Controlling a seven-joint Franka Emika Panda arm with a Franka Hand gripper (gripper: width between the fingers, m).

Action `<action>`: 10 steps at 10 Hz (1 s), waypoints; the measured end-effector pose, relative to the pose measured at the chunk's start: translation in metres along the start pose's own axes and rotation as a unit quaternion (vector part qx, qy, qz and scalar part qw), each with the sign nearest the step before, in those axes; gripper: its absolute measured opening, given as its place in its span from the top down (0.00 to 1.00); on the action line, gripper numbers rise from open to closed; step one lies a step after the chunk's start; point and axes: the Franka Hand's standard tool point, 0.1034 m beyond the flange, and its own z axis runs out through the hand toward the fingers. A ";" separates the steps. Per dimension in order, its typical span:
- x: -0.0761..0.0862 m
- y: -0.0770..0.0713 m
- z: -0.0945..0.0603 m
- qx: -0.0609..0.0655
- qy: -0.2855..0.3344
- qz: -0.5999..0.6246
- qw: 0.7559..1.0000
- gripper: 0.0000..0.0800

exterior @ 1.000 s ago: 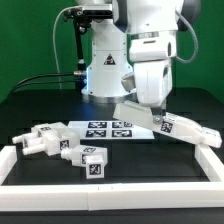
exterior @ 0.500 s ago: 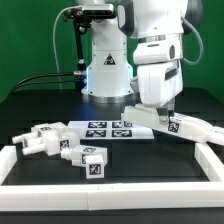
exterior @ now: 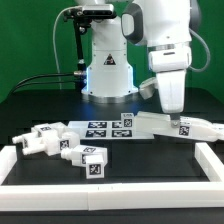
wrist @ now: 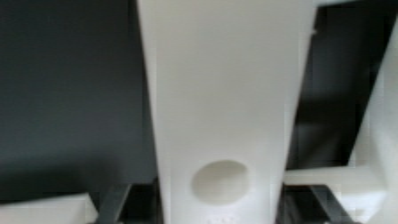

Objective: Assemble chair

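Long flat chair panel: smooth white plastic, round recess, square tag. I see it tilted at exterior view's right, gripper jaws clamped on it. Blocky tagged chair parts loose at that view's left, beside marker board. Matte black table, white border rail, green backdrop.
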 end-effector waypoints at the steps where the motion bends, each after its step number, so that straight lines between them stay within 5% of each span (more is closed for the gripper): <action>1: -0.006 0.006 0.006 0.006 -0.002 0.011 1.000 0.64; 3: -0.019 0.018 0.017 0.024 -0.009 0.035 0.999 0.64; 5: -0.016 0.023 0.018 0.021 -0.006 0.035 0.999 0.64; 7: -0.016 0.023 0.018 0.020 -0.006 0.036 0.999 0.35; 8: -0.016 0.023 0.018 0.020 -0.006 0.036 0.999 0.35; 9: -0.017 0.024 0.017 0.020 -0.007 0.036 0.999 0.21; 10: -0.019 0.027 0.007 0.030 -0.019 0.035 0.999 0.21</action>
